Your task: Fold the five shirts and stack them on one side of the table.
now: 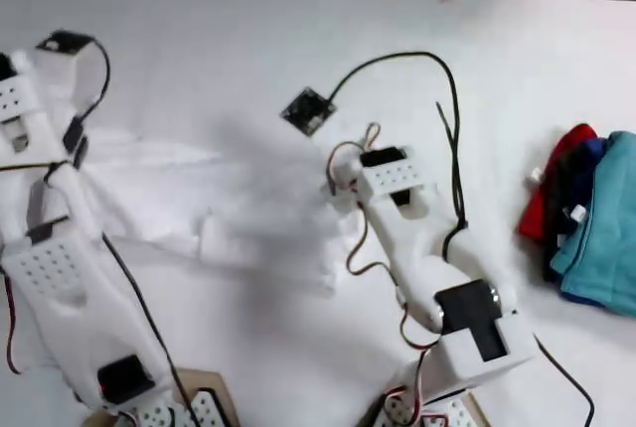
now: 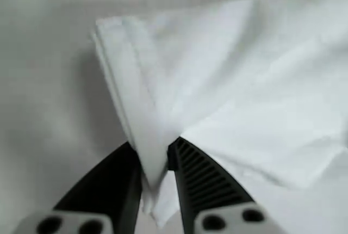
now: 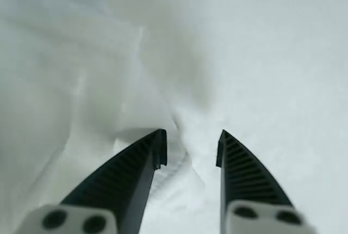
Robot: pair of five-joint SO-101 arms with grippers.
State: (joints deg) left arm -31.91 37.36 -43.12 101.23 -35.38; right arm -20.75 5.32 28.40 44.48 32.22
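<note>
A white shirt (image 1: 229,209) lies crumpled on the white table (image 1: 219,40), left of centre. In the left wrist view my left gripper (image 2: 155,155) is shut on a thick fold of the white shirt (image 2: 244,81), which fans out beyond the fingertips. My right gripper (image 3: 190,144) is open, with its fingers (image 3: 147,158) standing over rumpled white shirt fabric (image 3: 65,81) at the shirt's right end. In the high view the right arm (image 1: 417,248) reaches in from the front toward that end, while the left arm (image 1: 60,278) stands at the table's left edge.
A stack of folded shirts (image 1: 591,213) in red, dark blue and teal sits at the table's right edge. A black cable (image 1: 447,99) loops over the table behind the right arm, leading to a small black camera (image 1: 308,109).
</note>
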